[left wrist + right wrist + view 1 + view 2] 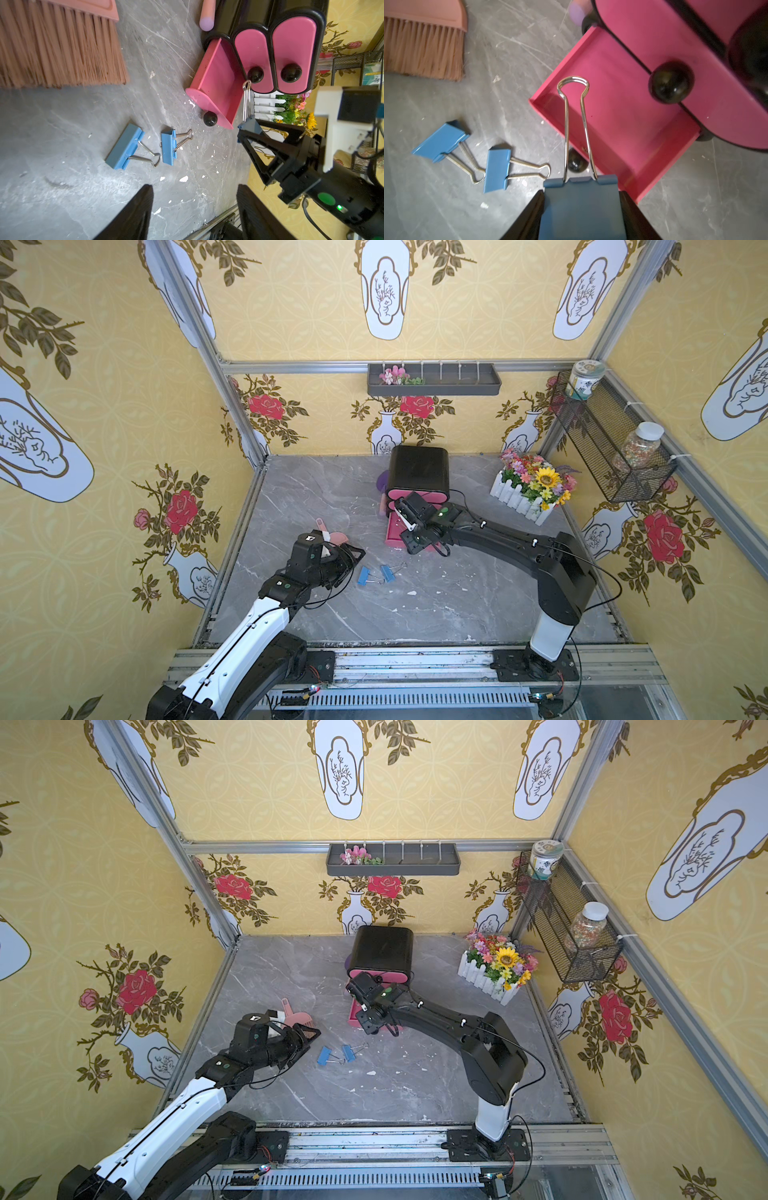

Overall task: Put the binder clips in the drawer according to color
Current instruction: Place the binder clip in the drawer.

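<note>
The drawer is a black cabinet with pink fronts at the back of the table. Its bottom tray is pulled out, and its visible floor is bare. My right gripper is shut on a large blue binder clip, held just above the tray's front corner with its wire handles pointing over the tray. Two more blue binder clips lie side by side on the table in front of the tray. My left gripper hovers open and empty to their left.
A pink hand brush lies behind my left gripper. A pink and purple cylinder rests beside the cabinet. A white fence box of flowers stands at the back right. White flecks dot the grey marble table.
</note>
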`<state>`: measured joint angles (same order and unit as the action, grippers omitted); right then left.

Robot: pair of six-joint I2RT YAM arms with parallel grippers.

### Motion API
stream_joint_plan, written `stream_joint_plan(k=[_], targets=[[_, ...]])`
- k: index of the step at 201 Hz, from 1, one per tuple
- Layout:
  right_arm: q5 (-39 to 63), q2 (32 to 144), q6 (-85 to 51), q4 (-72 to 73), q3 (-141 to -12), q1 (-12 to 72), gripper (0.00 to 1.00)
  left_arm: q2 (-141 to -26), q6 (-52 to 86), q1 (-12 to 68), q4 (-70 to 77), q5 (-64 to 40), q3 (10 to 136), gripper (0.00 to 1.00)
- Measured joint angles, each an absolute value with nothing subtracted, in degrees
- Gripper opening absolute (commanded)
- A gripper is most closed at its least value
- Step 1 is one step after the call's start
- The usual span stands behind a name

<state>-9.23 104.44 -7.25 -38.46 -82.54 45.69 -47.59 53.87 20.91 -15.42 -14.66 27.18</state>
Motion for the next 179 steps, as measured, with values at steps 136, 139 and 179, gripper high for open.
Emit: stream_joint_plan(k=[136,139,179], targets=[[-17.6,110.1,-9.1,-34.2,-85.6,46.2,0.59,-46.6,54.5,20.9,-14.9,-15.5,25.7,0.7],[-17.9,110.1,-9.2,-34.0,-85.5,46.2,0.6,-46.5,54.5,20.9,-15.0,-15.5,25.7,0.7],[-19.8,110.5,-9.9,-32.6,-84.5,46.3,0.72,-46.2,54.5,20.9,-15.0,-15.9,25.6,0.7]])
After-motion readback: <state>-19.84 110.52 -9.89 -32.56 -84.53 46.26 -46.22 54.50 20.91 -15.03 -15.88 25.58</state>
